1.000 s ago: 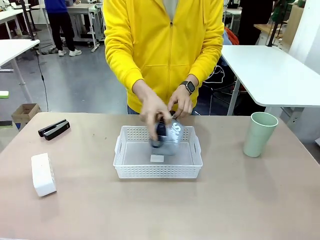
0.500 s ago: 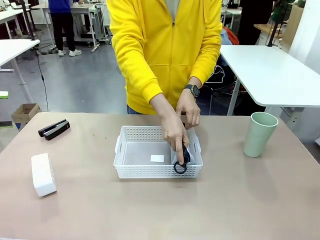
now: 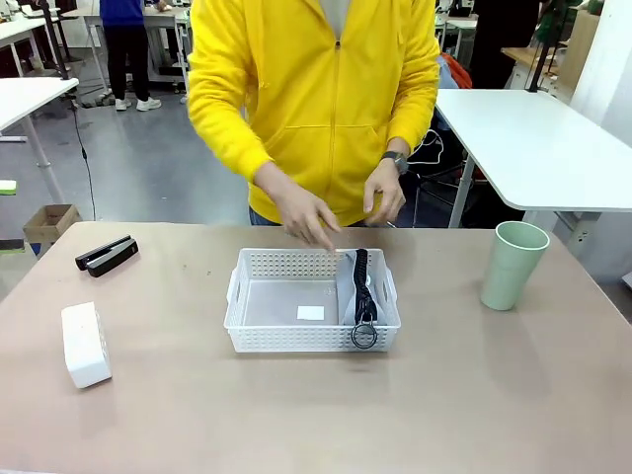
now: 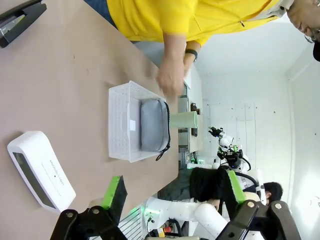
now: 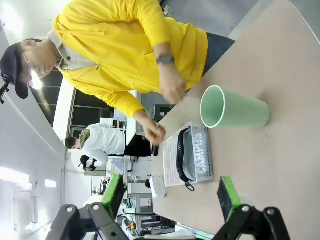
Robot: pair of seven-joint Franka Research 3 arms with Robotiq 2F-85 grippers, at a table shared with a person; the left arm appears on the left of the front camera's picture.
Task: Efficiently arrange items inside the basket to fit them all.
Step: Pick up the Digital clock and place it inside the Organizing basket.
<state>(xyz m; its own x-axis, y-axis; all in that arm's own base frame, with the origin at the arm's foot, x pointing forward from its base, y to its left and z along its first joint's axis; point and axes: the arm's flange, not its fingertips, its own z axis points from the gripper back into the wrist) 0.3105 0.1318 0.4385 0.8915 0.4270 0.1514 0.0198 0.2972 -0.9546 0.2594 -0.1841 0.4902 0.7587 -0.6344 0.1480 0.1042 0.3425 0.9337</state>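
The white basket (image 3: pixel 296 339) sits mid-table. A grey pouch (image 3: pixel 351 286) stands on its long edge against the basket's right wall, its black ring (image 3: pixel 364 336) hanging over the front rim. The white box (image 3: pixel 86 344) lies at the left, the black bar (image 3: pixel 107 255) behind it, and the green cup (image 3: pixel 513 265) stands upright at the right. The person's hands (image 3: pixel 306 219) hover over the basket's far rim, empty. In the left wrist view my left gripper (image 4: pixel 175 200) is open above the table, near the white box (image 4: pixel 40 170), facing the basket (image 4: pixel 117 120). My right gripper (image 5: pixel 170 200) is open, facing the cup (image 5: pixel 232 110) and the pouch (image 5: pixel 195 152).
A small white label (image 3: pixel 310 313) lies on the basket's floor. The basket's left and middle floor is bare. Other tables (image 3: pixel 538 148) stand behind the person. Bare tabletop stretches along the near edge.
The person lowered the pouch into the basket's right side, stood it on edge, then let go and lifted both hands away. The grippers stayed open.
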